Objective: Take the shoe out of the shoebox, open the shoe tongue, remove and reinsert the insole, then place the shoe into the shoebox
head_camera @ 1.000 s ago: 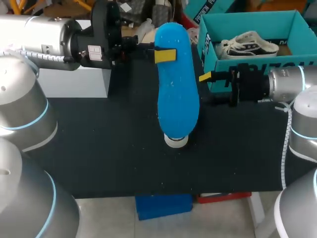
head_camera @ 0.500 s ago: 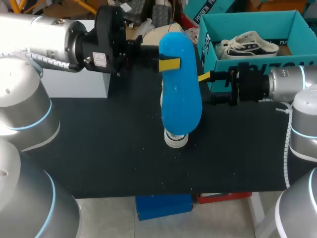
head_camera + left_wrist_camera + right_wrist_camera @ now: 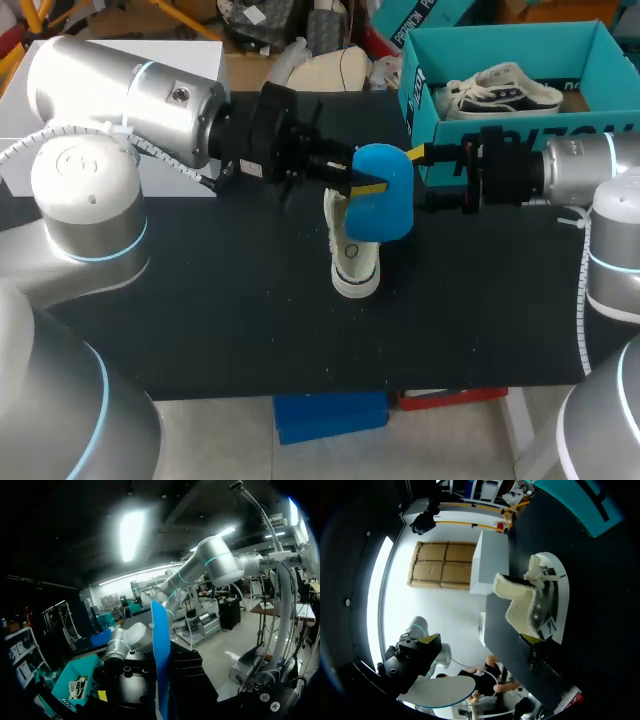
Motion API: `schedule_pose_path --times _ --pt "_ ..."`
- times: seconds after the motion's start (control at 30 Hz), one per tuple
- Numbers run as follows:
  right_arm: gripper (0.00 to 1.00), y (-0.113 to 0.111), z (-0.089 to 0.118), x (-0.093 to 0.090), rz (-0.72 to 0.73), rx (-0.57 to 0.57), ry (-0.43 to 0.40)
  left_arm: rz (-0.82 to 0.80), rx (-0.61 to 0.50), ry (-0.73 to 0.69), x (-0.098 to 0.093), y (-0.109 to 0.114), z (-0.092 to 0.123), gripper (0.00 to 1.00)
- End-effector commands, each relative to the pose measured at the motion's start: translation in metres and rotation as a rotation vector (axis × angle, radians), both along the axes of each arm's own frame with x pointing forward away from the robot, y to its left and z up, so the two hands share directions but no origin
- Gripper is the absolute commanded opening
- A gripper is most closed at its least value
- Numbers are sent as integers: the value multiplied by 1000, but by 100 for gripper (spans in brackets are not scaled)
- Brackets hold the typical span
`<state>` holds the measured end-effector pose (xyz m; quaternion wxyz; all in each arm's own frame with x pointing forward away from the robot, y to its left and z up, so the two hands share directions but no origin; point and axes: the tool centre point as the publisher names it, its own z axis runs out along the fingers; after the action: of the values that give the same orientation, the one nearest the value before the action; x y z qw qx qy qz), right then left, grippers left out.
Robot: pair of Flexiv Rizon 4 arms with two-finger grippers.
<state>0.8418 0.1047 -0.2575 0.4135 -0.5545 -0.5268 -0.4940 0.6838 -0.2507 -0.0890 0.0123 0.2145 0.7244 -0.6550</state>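
Since the left gripper (image 3: 358, 182) is clamped across the blue insole (image 3: 385, 200), with one yellow tip lying over its face, I judge the step in hand to be the reinsertion of that insole into the shoe (image 3: 352, 262). The shoe rests on the black table (image 3: 200, 300), just below the gripper and a little nearer than it.

To do this well, the grip should stay firm. The insole's lower end should enter the opening first, in line with the shoe's length, and then slide along the inside. A straight downward push could buckle the insole or tip the shoe.

The right gripper (image 3: 422, 180) is just right of the insole, its fingers spread wide and holding nothing. In the right wrist view one of its tips is close to the shoe's collar, though I cannot tell whether it touches. It is well placed to steady the shoe.

The shoe's long axis runs near to far. I take the rounded white end nearest the robot to be the toe, but from above the insole hides the opening. The right wrist view shows the cream-lined collar gaping.

The insole stands steeply, nearer upright than flat, with its lower end over the far part of the shoe.

The teal shoebox (image 3: 500, 45) is at the far right and holds a second shoe (image 3: 500, 90).
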Motion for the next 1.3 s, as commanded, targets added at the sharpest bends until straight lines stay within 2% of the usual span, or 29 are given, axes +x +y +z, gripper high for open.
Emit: schedule_pose_path --times 0.03,0.53,0.67,0.7,0.83,0.87,1.03,1.07,1.1,1.13,1.17,1.2,1.27,1.3 --pt "100 1 -1 0 -2 -1 0 20 -26 -108 0 -8 -3 0" --pt "100 1 -1 0 -2 -1 0 20 -26 -108 0 -8 -3 0" --pt "100 1 -1 0 -2 -1 0 -30 -130 -302 -40 -2 -9 0" --pt "100 1 -1 0 -2 -1 0 -50 -151 -303 -49 -1 -14 0" --pt "100 1 -1 0 -2 -1 0 -47 -182 -447 -58 1 -33 0" --pt "100 1 -1 0 -2 -1 0 -25 -171 -534 -58 3 -36 0" --pt "100 1 -1 0 -2 -1 0 -23 -252 -748 -57 12 -57 0" --pt "100 1 -1 0 -2 -1 0 -5 -212 -834 -54 11 -64 0" --pt "100 1 -1 0 -2 -1 0 -3 -239 -851 -53 11 -70 0" --pt "100 1 -1 0 -2 -1 0 19 -220 -875 -47 12 -76 0" --pt "100 1 -1 0 -2 -1 0 30 -190 -958 -45 12 -83 0" --pt "100 1 -1 0 -2 -1 0 45 -203 -973 -42 12 -88 0" --pt "100 1 -1 0 -2 -1 0 100 -135 -1110 -36 12 -101 0" --pt "100 1 -1 0 -2 -1 0 108 -127 -1108 -34 11 -106 0"
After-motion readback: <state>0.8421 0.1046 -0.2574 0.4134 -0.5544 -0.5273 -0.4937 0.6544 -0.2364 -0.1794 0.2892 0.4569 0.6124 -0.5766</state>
